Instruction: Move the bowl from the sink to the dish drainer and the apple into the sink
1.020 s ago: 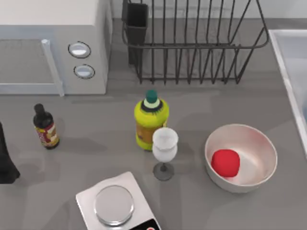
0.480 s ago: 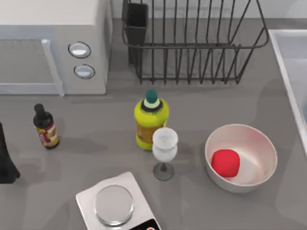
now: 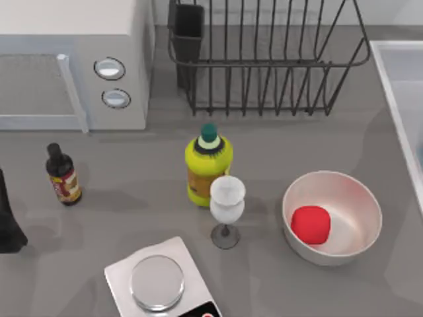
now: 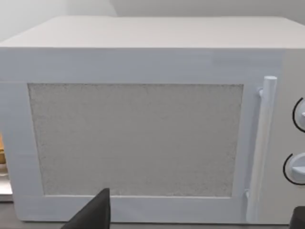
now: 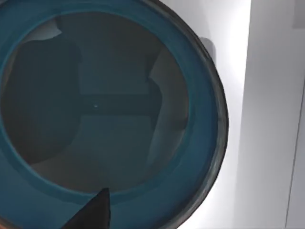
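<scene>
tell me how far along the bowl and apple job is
Nothing looks finished. The dish drainer holds no bowl, and the apple sits in the white bowl. In hand: the right gripper hangs close over the teal bowl, in the sink. Both moves remain.

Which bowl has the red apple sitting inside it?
The white bowl on the table holds the apple. The teal-blue bowl, seen in the right wrist view, has nothing in it.

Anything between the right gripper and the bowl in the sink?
Nothing visible. In the right wrist view the bowl lies directly below the camera inside the sink, with one dark fingertip over its rim and no object between.
</scene>
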`<state>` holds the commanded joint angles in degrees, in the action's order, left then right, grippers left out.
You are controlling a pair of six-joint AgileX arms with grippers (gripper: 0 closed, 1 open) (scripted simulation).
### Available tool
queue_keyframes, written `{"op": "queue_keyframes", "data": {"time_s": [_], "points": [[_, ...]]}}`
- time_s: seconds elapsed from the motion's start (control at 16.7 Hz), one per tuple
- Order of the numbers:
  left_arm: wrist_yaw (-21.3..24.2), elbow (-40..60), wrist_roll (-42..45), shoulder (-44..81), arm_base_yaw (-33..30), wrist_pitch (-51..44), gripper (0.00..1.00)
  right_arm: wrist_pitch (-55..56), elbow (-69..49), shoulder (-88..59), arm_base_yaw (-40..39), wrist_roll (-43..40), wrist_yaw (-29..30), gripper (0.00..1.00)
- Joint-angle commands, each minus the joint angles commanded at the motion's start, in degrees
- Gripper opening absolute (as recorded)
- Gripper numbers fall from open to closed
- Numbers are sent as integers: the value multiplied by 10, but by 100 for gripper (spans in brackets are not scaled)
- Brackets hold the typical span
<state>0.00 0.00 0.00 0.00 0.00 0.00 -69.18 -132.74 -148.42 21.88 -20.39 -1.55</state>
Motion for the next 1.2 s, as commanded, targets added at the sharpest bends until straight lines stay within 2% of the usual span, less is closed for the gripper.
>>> {"op": "queue_keyframes", "data": {"time_s": [0.36,0.66,1.2], "points": [[0,0,0,0,0,0,100,122,56,-61,-2,2,1,100],[0,0,0,0,0,0,100,130,61,-67,-2,2,1,100],[0,0,0,0,0,0,100,130,61,-67,-2,2,1,32]]}}
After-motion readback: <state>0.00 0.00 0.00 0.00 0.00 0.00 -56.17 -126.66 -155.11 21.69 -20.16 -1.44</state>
